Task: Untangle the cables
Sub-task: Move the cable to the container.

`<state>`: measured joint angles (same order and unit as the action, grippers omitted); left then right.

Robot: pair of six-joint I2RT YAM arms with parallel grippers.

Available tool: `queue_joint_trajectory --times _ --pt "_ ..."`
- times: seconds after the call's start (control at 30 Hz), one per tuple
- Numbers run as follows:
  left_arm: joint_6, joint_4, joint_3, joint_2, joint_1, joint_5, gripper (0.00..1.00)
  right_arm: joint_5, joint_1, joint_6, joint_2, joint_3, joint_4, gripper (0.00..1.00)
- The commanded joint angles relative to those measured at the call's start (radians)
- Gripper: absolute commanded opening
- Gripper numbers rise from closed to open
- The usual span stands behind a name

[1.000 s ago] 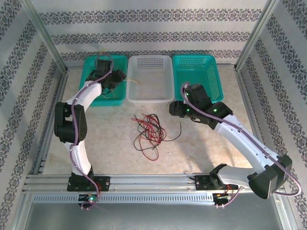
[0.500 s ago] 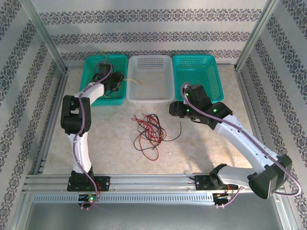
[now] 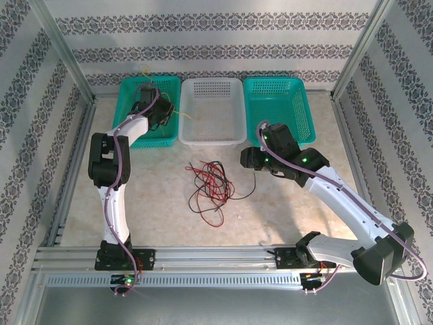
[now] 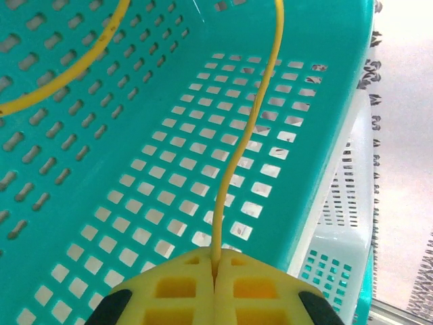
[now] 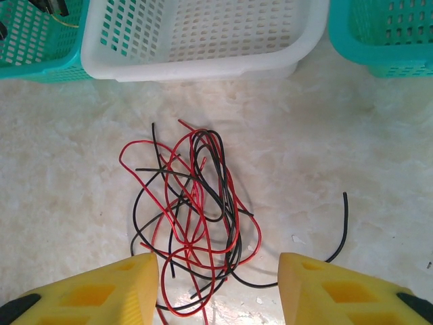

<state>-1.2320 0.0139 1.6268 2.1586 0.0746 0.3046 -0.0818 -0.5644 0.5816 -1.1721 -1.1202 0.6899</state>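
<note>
Red + black cables (image 3: 211, 186) lie knotted mid-tabletop (image 3: 155, 203), just short of the white basket (image 3: 210, 140); no strand looks pulled free yet. R gripper (image 5: 218, 277) hovers above the tangle, jaws apart, holding nothing. Farther back, L gripper (image 4: 215, 274) is clamped on the yellow cable (image 4: 240, 145) inside the left green basket (image 4: 122, 203). Est.: yellow separated, red/black left, approx a third done.
</note>
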Motion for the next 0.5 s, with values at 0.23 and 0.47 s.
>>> queue_joint_trajectory --times 0.23,0.47 --pt "0.087 -0.054 0.005 -0.184 -0.067 -0.077 0.00 -0.027 -0.001 0.017 0.011 0.009 -0.021 0.50" --pt "0.061 -0.137 -0.056 -0.203 -0.144 -0.081 0.00 -0.032 -0.010 0.029 0.023 0.021 -0.032 0.49"
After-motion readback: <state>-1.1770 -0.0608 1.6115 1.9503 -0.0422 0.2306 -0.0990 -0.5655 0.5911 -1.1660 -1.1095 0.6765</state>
